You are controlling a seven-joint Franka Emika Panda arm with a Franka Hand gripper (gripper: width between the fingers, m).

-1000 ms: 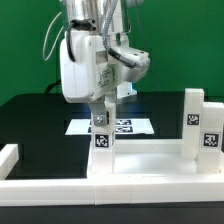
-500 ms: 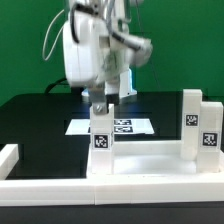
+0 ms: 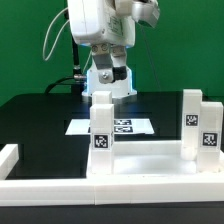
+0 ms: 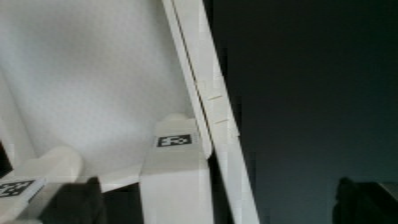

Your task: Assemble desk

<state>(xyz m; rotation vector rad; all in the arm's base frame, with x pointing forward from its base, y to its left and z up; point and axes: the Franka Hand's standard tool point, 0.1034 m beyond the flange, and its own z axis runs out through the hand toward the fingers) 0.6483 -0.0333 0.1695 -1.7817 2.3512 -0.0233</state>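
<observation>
Look at the exterior view: your gripper (image 3: 110, 78) hangs above the desk, its two fingers spread apart and released, with nothing between them and clear air under the tips. The desk top (image 3: 150, 162) lies at the front of the black table (image 3: 40, 125), a wide white tray with a raised rim, and it sits against the long white rail (image 3: 60, 186) that runs along the front edge. Four white block legs stand upright on it. One leg (image 3: 101, 124) stands right below the gripper, toward the exterior view's left, with a black-and-white tag on its face; it is apart from the fingers, and another leg stands just behind it. Two more legs stand just beside each other at the exterior view's right, a taller one (image 3: 191, 122) and a lower one (image 3: 209, 134), each with a tag. Behind the desk the marker board (image 3: 125, 126) lies flat on the table, partly hidden by the left legs. In the wrist view you see the white tray (image 4: 89, 90) from above with its raised rim (image 4: 210, 100) running along the dark table, a small tag (image 4: 175, 141) near that rim, and the dark blurred fingertips (image 4: 71, 200) in the foreground, gripping nothing.
</observation>
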